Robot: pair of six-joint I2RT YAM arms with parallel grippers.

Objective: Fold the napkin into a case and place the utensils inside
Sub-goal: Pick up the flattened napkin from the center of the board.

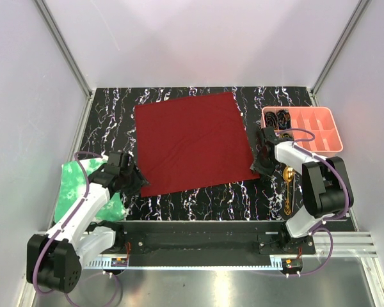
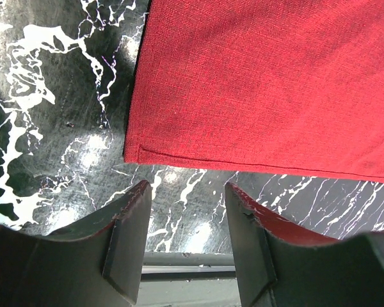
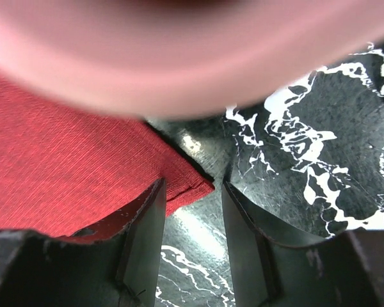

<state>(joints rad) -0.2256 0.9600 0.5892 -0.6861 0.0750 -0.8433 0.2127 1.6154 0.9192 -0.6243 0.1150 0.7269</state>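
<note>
The dark red napkin (image 1: pixel 192 142) lies spread flat in one layer on the black marbled table; no case is in view. My left gripper (image 1: pixel 138 183) sits low at the napkin's near-left corner (image 2: pixel 133 155), just short of the hem, open with only table between its fingers (image 2: pixel 125 238). My right gripper (image 1: pixel 260 165) is at the near-right corner (image 3: pixel 201 185). It is open, and that corner's tip lies in the gap at the fingertips (image 3: pixel 155 211). The gold utensils (image 1: pixel 288 190) lie on the table to the right of the right gripper.
A pink compartment tray (image 1: pixel 320 137) with dark coiled items stands at the back right; the arm's own pink cable blurs across the top of the right wrist view. A green crinkled sheet (image 1: pixel 70 188) lies under the left arm. The table's near rail (image 2: pixel 185 259) is close behind the left fingers.
</note>
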